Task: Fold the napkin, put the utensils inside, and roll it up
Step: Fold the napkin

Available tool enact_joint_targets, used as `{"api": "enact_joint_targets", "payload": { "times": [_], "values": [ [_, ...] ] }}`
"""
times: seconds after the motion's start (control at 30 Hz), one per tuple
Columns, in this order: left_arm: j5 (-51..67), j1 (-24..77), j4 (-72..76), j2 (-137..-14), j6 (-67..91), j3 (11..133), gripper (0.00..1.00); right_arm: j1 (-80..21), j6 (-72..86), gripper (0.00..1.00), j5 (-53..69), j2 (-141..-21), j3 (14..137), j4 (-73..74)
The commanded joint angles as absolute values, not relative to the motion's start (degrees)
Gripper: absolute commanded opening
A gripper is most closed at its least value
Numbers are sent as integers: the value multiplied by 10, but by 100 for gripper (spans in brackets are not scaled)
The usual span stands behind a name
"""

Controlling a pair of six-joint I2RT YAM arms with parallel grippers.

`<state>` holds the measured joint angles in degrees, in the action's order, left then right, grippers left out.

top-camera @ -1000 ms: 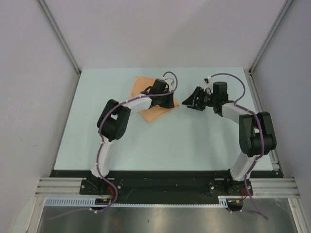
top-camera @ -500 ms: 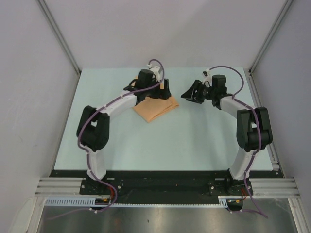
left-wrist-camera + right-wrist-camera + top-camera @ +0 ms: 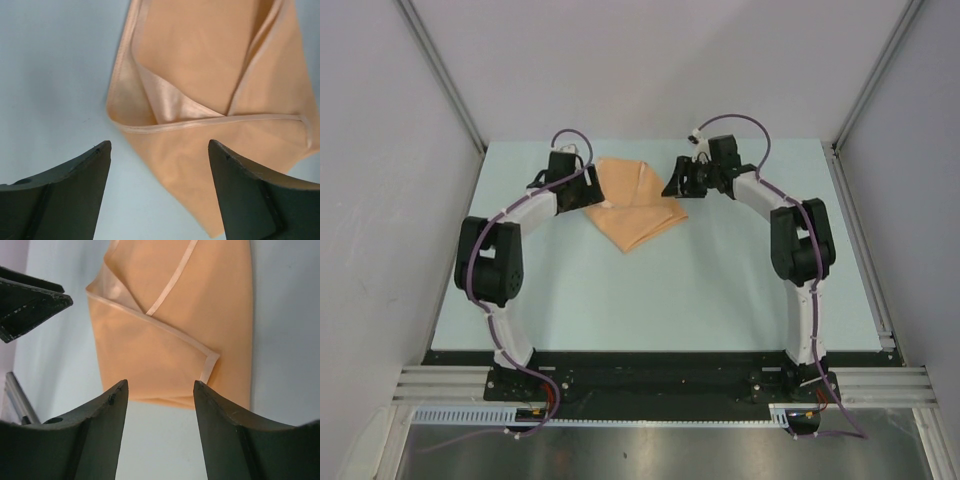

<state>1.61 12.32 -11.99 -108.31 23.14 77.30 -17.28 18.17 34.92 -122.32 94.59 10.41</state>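
The peach-orange napkin [image 3: 635, 205] lies loosely folded on the far middle of the table, with hemmed flaps overlapping [image 3: 200, 75] [image 3: 165, 330]. My left gripper [image 3: 588, 190] hovers open at the napkin's left edge, and its wrist view shows the cloth's corner below the gap [image 3: 160, 145]. My right gripper [image 3: 676, 186] stands open at the napkin's right edge, with bare table between its fingertips [image 3: 160, 383] and the cloth just ahead. Neither gripper holds anything. The left gripper's fingers [image 3: 30, 300] show at the left edge in the right wrist view. The utensils are out of view.
The pale blue table [image 3: 720, 290] is walled in by grey panels on three sides. Metal rails [image 3: 865, 240] run along its right edge. Both arm bases sit on the black bar [image 3: 660, 375] at the near edge.
My left gripper opened, let go of the napkin and drew back to its left edge. My right arm swung left up to the napkin's right edge. The cloth still covers about the same area as before.
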Motion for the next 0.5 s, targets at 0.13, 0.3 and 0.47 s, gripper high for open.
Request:
{"api": "enact_joint_targets", "payload": {
  "times": [0.13, 0.3, 0.47],
  "values": [
    [-18, 103, -122, -1127, 257, 791, 68, -185, 110, 57, 284, -1302, 1052, 214],
    [-36, 96, -122, -1143, 261, 796, 64, -194, 99, 54, 293, -1332, 1072, 217],
    [-46, 90, -118, -1150, 264, 800, 64, -200, 102, 52, 293, -1353, 1085, 212]
  ]
}}
